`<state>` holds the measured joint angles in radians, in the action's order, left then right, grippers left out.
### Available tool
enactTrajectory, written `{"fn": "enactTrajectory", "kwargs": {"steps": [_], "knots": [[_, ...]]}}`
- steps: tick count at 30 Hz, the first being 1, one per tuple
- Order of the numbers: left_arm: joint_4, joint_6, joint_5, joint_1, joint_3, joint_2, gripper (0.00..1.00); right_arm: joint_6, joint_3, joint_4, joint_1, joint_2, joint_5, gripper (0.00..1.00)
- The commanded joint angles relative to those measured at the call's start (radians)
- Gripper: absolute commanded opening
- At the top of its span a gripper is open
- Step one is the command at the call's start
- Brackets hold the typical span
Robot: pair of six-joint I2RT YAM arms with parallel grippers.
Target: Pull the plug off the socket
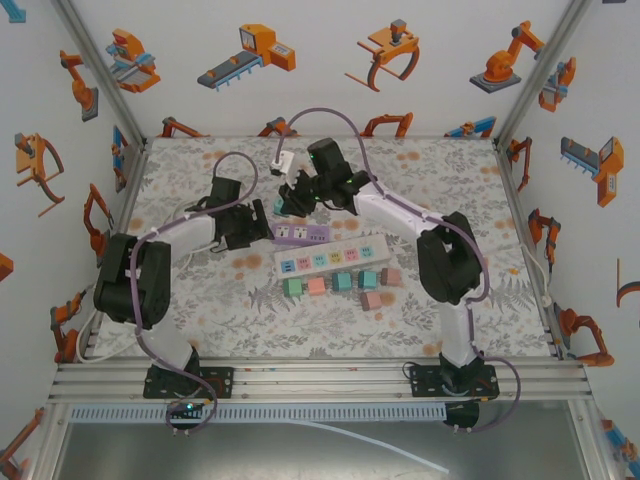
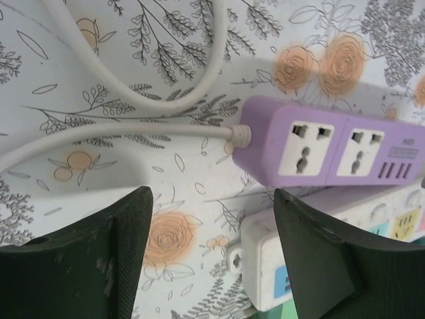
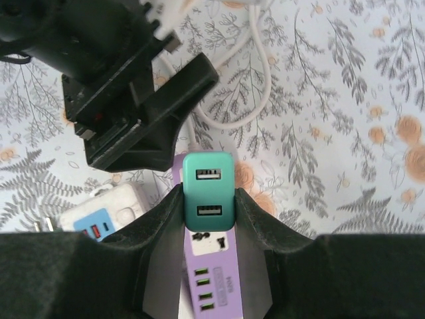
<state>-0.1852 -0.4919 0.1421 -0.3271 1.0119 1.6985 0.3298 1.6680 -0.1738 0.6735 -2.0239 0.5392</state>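
Observation:
The plug (image 3: 208, 193) is a teal block with two USB ports, and my right gripper (image 3: 208, 203) is shut on its sides. It hangs well up in the air, behind the purple socket strip's left end. In the left wrist view both square sockets of the purple strip (image 2: 325, 149) stand empty. From above, the right gripper (image 1: 292, 198) holds the plug (image 1: 283, 207) behind the strip (image 1: 300, 233). My left gripper (image 1: 245, 225) is open beside the strip's cable end, its fingers (image 2: 123, 259) apart over bare cloth with nothing between them.
A white power strip (image 1: 330, 258) lies just in front of the purple one, its end (image 2: 265, 266) close to my left gripper's right finger. Several loose coloured plugs (image 1: 340, 283) sit in front of it. A white cable (image 2: 133, 100) loops across the cloth behind.

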Motion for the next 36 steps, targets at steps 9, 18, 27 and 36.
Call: {"fn": "enactTrajectory", "kwargs": {"steps": [9, 18, 27, 36], "knots": [[-0.001, 0.136, 0.078, -0.078, -0.030, -0.297, 0.70, -0.652, -0.240, 0.136, -0.012, 0.320, -0.283, 0.14], [-0.015, 0.373, 0.219, -0.222, -0.125, -0.568, 0.73, -0.900, -0.582, 0.315, -0.014, 0.584, -0.445, 0.15], [-0.099, 0.550, 0.286, -0.360, -0.179, -0.796, 0.77, -1.090, -0.839, 0.343, -0.014, 0.801, -0.514, 0.15], [-0.246, 0.754, 0.346, -0.469, -0.189, -0.915, 0.97, -1.249, -1.058, 0.273, 0.054, 0.989, -0.531, 0.15]]}}
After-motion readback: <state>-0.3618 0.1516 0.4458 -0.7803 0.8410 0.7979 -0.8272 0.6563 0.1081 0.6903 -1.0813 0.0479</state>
